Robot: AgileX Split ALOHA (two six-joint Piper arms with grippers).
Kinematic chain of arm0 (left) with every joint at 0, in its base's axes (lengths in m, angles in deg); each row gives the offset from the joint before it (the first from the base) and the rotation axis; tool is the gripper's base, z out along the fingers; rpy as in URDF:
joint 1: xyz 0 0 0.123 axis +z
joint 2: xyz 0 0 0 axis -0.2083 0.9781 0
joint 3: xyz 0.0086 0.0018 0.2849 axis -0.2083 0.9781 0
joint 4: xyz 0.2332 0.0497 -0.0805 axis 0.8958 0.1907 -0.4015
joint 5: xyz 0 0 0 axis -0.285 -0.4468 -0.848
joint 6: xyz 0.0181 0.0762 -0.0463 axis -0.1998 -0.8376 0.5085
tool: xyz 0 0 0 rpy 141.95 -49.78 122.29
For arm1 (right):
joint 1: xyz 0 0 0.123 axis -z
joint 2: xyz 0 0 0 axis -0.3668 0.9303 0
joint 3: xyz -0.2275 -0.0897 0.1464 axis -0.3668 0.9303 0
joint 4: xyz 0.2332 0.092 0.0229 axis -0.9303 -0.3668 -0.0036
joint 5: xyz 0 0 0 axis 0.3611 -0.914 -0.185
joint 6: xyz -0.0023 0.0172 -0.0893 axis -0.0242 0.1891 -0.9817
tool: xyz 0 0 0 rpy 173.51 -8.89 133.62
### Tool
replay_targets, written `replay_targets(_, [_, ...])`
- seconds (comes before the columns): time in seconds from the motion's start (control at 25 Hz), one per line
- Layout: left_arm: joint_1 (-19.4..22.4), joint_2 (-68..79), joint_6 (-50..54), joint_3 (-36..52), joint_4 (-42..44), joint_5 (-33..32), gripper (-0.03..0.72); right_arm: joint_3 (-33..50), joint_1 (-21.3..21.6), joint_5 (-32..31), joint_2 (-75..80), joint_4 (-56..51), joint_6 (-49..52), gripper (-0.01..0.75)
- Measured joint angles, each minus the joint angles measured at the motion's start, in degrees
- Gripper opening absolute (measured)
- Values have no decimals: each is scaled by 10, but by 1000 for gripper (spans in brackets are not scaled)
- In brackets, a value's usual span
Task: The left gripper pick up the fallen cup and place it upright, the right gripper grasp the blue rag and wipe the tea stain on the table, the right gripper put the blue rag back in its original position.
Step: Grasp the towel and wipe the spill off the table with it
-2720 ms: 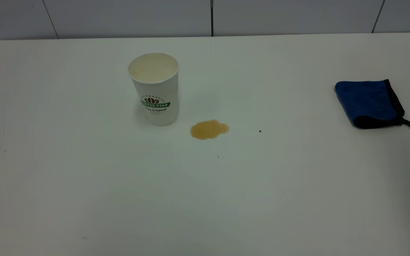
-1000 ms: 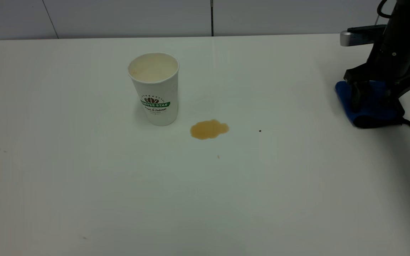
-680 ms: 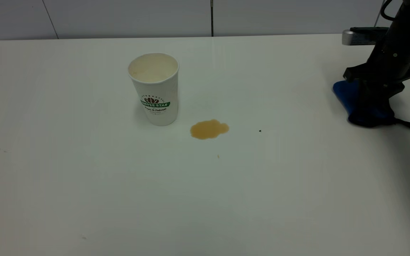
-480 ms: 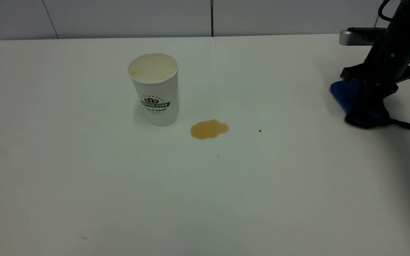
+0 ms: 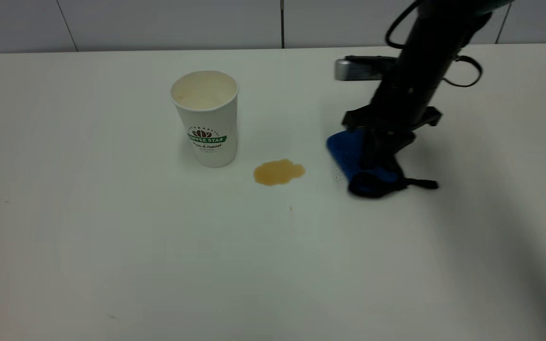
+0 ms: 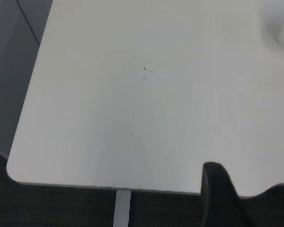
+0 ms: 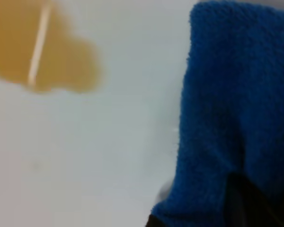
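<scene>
One white counter (image 5: 112, 265) carries everything, its near stretch bare but for a few tiny dark specks (image 5: 290, 208). Farther in lies one amber stain (image 5: 278, 172), a single irregular puddle. Just to its right, apart from it by a narrow strip of counter, sits one blue rag (image 5: 349, 154), bunched and dragging on the surface with its black loop tail trailing to the right. The right pincer (image 5: 379, 158) comes down onto the rag from above and is clamped on it; in the right wrist view the rag (image 7: 236, 118) fills one side and the stain (image 7: 42, 52) the opposite corner, with white counter between. To the stain's left, close but not touching, stands one cup (image 5: 206, 118), upright with its green banner facing the camera and its mouth open upward. The left pincer (image 6: 248, 198) hangs over the counter's corner, well apart from the rest; one dark finger (image 6: 220, 194) shows, and whether it is wide or narrow I cannot tell.
</scene>
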Motion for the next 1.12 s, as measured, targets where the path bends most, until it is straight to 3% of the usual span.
replay_targets(0.2, [0,0,0,0,0,0,371,0,-68,38,0,-35,0,53])
replay_targets(0.48, [0,0,0,0,0,0,371,0,-116,90,1,-61,12,58])
replay_targets(1.12, [0,0,0,0,0,0,371,0,-128,213,19,-111,39,116])
